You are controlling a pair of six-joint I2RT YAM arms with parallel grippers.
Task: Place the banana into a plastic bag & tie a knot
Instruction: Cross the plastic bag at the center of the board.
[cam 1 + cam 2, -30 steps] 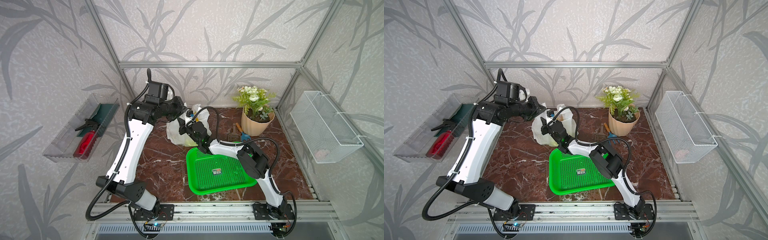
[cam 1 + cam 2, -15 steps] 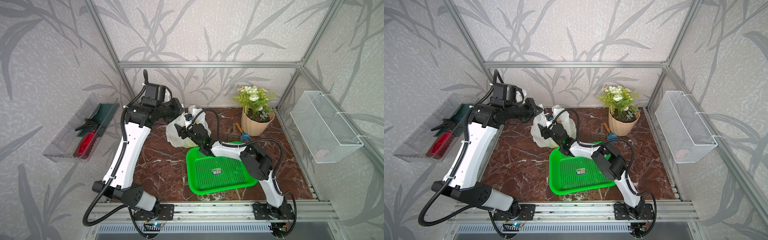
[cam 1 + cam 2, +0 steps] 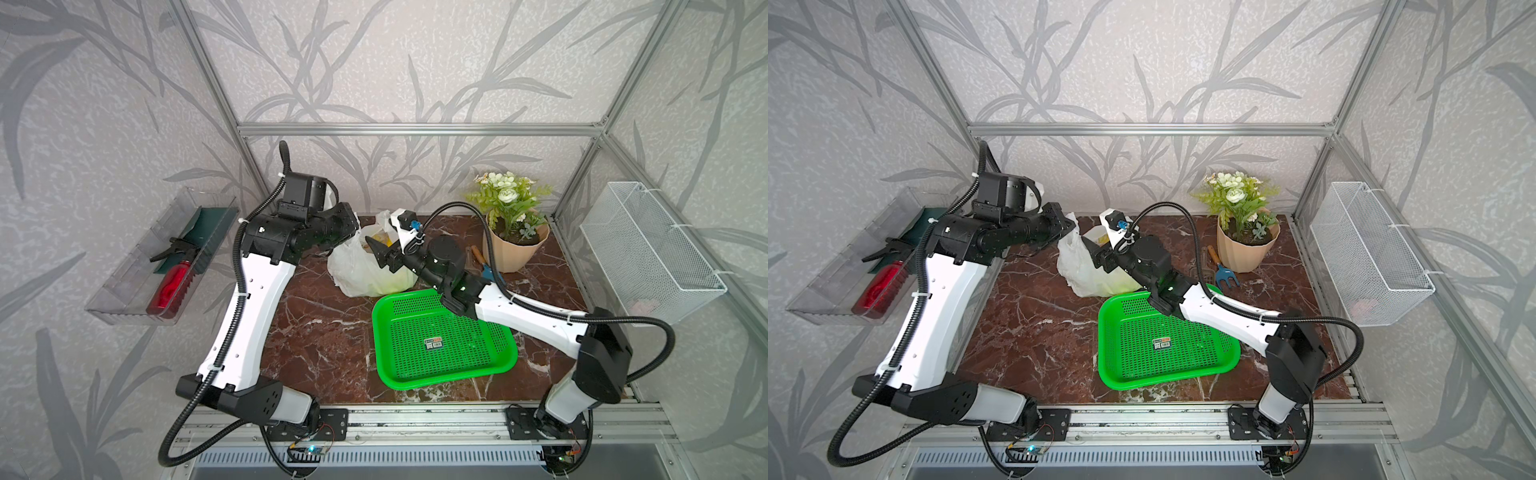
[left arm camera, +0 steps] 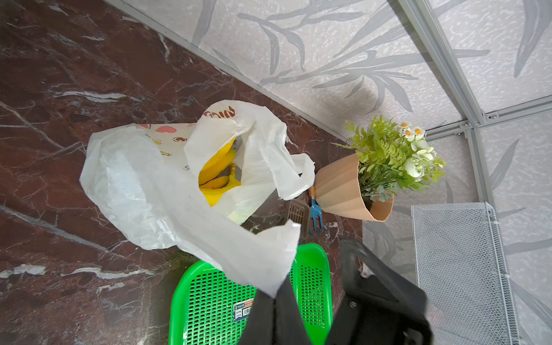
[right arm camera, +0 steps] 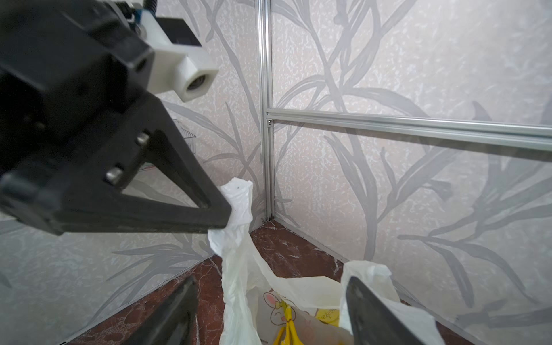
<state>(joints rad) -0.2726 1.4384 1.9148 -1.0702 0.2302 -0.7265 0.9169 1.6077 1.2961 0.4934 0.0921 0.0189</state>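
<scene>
Jaws of the left gripper (image 5: 223, 213) pinch one handle (image 5: 239, 200) of the plastic bag (image 4: 143, 185), which sits on the table (image 4: 59, 89) with the banana (image 4: 219, 162) inside; those of the right gripper (image 5: 270, 280) stand spread and empty, and should next close low on the loose handle (image 5: 367, 273)

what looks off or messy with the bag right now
Nothing is spilled. The plastic bag slumps with its mouth gaping, the banana showing inside. One handle is pinched in the shut left end effector; the other handle flops loose toward the flowerpot, and the right end effector stands open, holding nothing. Nothing is tied yet.
</scene>
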